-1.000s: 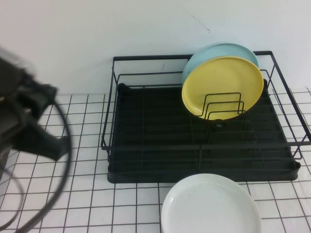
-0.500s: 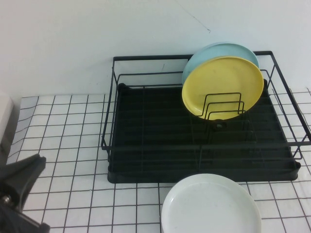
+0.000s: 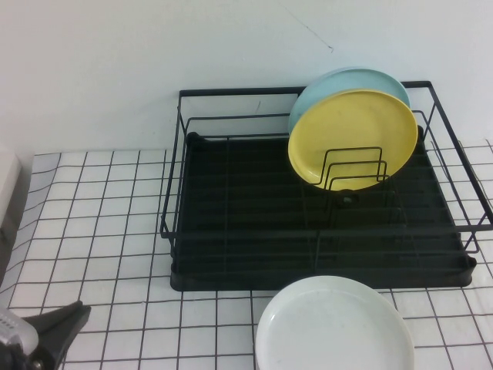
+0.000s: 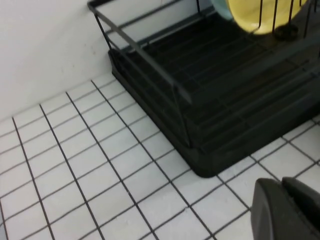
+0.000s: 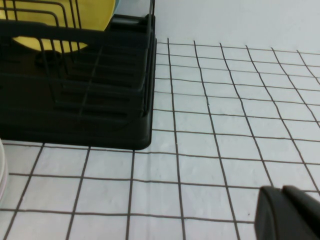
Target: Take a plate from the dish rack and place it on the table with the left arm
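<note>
The off-white plate (image 3: 333, 327) lies flat on the table (image 3: 100, 223), just in front of the black dish rack (image 3: 308, 271). A sliver of the plate shows in the right wrist view (image 5: 1, 170). My left arm (image 3: 46, 335) shows only at the near left corner of the table, well away from the plate. My left gripper (image 4: 280, 186) is shut and empty, over the cloth near the rack's front left corner (image 4: 200, 165). My right gripper (image 5: 282, 192) is shut and empty, over the cloth to the right of the rack (image 5: 75, 110).
A yellow plate (image 3: 354, 135) stands upright in the rack's wire dividers with a pale blue-grey plate (image 3: 339, 81) behind it. The rack stands against the white back wall. A white object (image 3: 6, 193) sits at the far left edge.
My left arm has drawn back from the middle left of the high view down to its bottom left corner. The plates and the rack have not moved.
</note>
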You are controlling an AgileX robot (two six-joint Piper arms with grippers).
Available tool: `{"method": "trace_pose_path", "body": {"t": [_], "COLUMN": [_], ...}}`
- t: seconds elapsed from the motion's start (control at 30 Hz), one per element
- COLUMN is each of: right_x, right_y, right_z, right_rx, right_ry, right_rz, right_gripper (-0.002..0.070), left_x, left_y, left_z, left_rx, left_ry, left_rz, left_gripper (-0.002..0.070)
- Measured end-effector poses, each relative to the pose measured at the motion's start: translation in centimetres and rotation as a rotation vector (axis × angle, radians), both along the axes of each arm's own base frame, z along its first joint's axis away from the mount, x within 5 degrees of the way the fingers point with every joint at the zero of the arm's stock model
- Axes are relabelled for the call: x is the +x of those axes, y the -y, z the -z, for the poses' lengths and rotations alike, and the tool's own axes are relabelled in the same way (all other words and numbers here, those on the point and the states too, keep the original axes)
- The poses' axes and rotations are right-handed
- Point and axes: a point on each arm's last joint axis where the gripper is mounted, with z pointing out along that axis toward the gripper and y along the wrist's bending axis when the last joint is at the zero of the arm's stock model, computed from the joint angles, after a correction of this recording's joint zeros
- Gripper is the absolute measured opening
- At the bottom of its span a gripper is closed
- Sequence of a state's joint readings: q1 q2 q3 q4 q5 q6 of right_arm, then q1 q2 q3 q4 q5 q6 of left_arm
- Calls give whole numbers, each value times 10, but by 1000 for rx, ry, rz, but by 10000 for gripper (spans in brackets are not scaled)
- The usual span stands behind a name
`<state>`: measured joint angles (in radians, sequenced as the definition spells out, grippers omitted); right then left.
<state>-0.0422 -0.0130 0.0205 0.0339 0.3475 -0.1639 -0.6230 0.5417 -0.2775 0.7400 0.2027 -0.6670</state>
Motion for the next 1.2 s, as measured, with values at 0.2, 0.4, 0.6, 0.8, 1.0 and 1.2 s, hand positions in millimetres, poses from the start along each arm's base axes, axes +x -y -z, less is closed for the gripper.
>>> {"method": "trace_pose_path", "body": {"t": [0.2, 0.4, 0.6, 0.8, 1.0, 1.2], "right_x": [0, 0, 0, 0, 0, 0], "right_y": [0, 0, 0, 0, 0, 0], "right_z": [0, 0, 0, 0, 0, 0], "right_rx": [0, 0, 0, 0, 0, 0], "right_ry": [0, 0, 0, 0, 0, 0], "right_rz": [0, 0, 0, 0, 0, 0], "right_gripper": [-3, -3, -3, -3, -3, -3], "left_x": [-2, -11, -28, -44, -49, -49], "left_y": [-4, -15, -35, -44, -47, -46], "left_z": [18, 33, 30, 33, 44, 72], "left_rx": [113, 86, -152, -158, -165, -219], "left_ry": [-12, -44, -65, -60, 27, -6], "left_rz": [8, -46, -234, -320, -384, -391], "left_gripper": [-2, -2, -2, -2, -2, -2]}}
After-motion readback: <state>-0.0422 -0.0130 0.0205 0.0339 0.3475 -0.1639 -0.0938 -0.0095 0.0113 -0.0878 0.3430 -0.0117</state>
